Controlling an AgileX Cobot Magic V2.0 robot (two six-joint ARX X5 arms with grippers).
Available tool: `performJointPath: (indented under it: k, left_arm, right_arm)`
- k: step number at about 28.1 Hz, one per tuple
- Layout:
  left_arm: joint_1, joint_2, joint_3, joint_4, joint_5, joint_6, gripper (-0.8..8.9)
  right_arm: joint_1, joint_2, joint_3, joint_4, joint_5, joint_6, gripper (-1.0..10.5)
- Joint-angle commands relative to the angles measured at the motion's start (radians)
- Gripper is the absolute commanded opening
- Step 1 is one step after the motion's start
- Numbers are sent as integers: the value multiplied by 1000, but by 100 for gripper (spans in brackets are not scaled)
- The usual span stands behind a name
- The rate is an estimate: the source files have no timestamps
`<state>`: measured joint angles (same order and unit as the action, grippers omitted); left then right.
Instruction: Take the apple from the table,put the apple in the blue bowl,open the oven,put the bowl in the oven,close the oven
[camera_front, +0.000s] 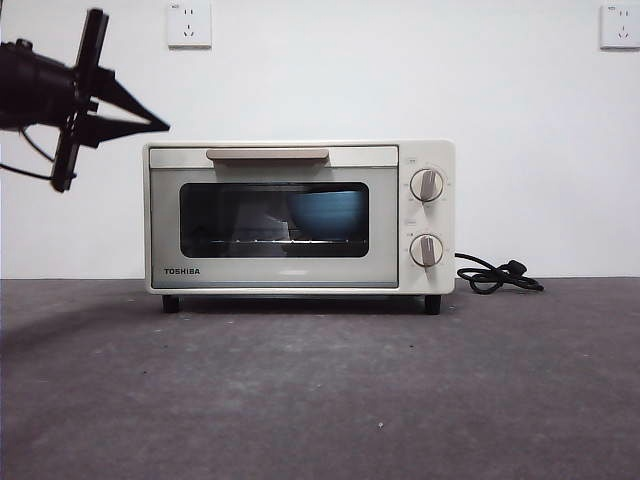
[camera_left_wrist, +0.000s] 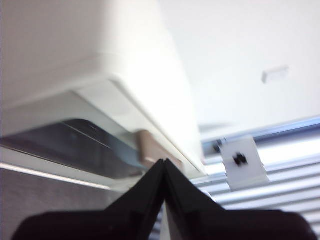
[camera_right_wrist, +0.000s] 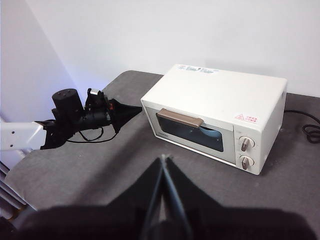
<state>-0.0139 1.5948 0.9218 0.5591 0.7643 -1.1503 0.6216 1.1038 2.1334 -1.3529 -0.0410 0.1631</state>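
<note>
- At the far middle of the table (camera_front: 320, 400) I see the oven (camera_front: 300, 216) standing with its door shut, the beige handle (camera_front: 267, 154) lying along the door's top edge.
- Through the dark glass I can make out the blue bowl (camera_front: 328, 213) sitting on the rack, right of centre; only its upper part shows clearly, and reflections blur the rest.
- I cannot see the apple anywhere; the bowl's inside is hidden from every camera.
- The left gripper (camera_front: 160, 125) hangs in the air just left of the oven's top left corner, its two black jaws pressed together to a point, holding nothing. Its own camera is badly blurred, showing the oven's edge and one end of the handle.
- The right gripper (camera_right_wrist: 163, 159) waits high on the near side, well back from the oven, jaws closed and empty.
- A black power cord (camera_front: 497, 275) lies coiled on the table right of the oven, partly cut off behind it.
</note>
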Motion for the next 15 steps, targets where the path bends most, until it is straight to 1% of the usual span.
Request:
performJointPath:
  k: [1,4,8,12,15]
  left_arm:
    - [-1,-4,11,11,82,-6,-8]
    - [-1,-20,16,11,166,-6,-8]
    - [-1,-89,16,9,277,35,-5]
    - [-1,-202,16,3,350,70,-5]
    - [-1,-315,16,4,372,80,-5]
  right_arm:
    - [1,-3,-6,-24,3,-9,0]
    - [1,-3,-6,-24,3,-9,0]
    - [1,-3,-6,-24,3,-8,0]
    - [1,-3,-6,-24,4,-8,0]
    - [1,-3,-6,-24,4,-10,0]
